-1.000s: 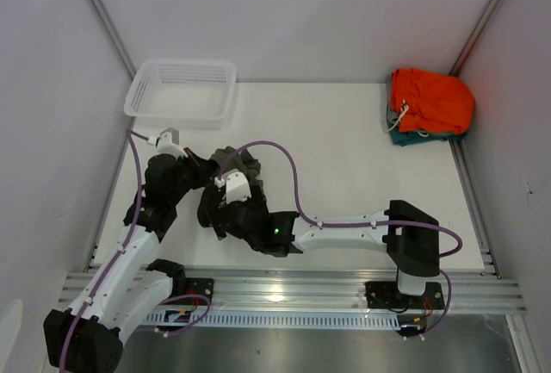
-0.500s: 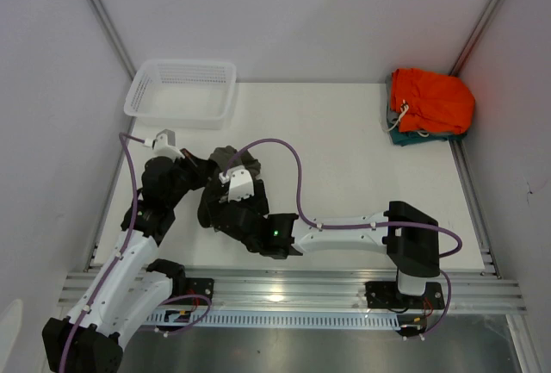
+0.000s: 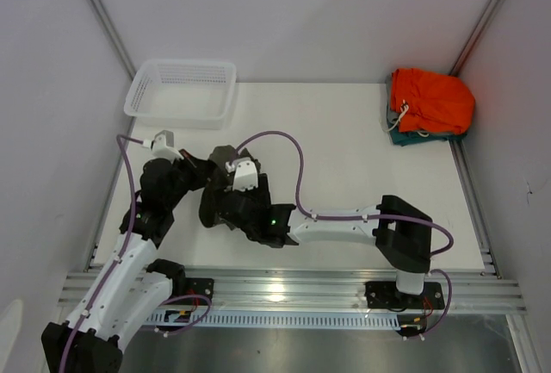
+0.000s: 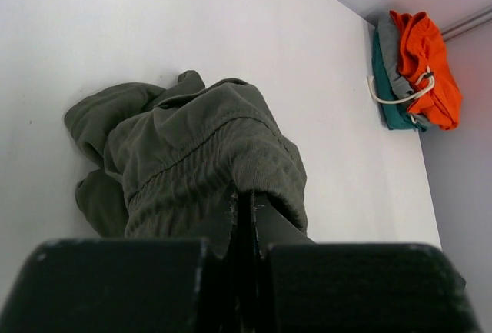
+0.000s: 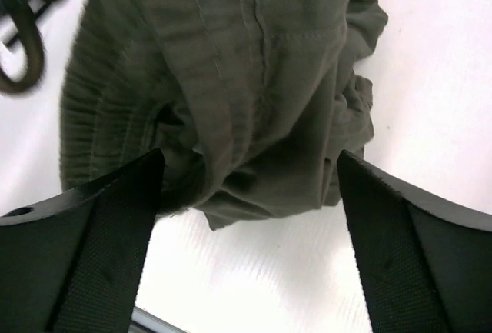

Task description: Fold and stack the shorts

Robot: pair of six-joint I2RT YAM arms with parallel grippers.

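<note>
Pressing together on a ribbed fold of waistband, the two black fingers of the left gripper [image 4: 244,202] are seen fully closed, and the olive-green, crumpled cloth shorts [image 4: 192,141] are caught between them. The jaws of the right gripper [image 5: 250,160] are spread wide, with one black finger [image 5: 84,241] set at each side of the bunched cloth. Nothing is clamped by them, and whether the pads touch the cloth cannot be told. The shorts are gathered into a loose, rumpled heap, with stitched seams and the gathered waistband turned up toward the right wrist camera. In the overhead view the heap is found on the left half of the flat white table [image 3: 344,149], toward its near edge, and it is largely covered by the two wrists that meet over it. A white plastic mesh basket [image 3: 182,90] is placed at the far left corner, apart from the heap. A bright orange folded garment [image 3: 430,102] is stacked on a teal garment [image 3: 405,139] at the far right corner, well apart from the shorts. A thin purple cable [image 3: 275,142] is looped over the table beside the right arm.
</note>
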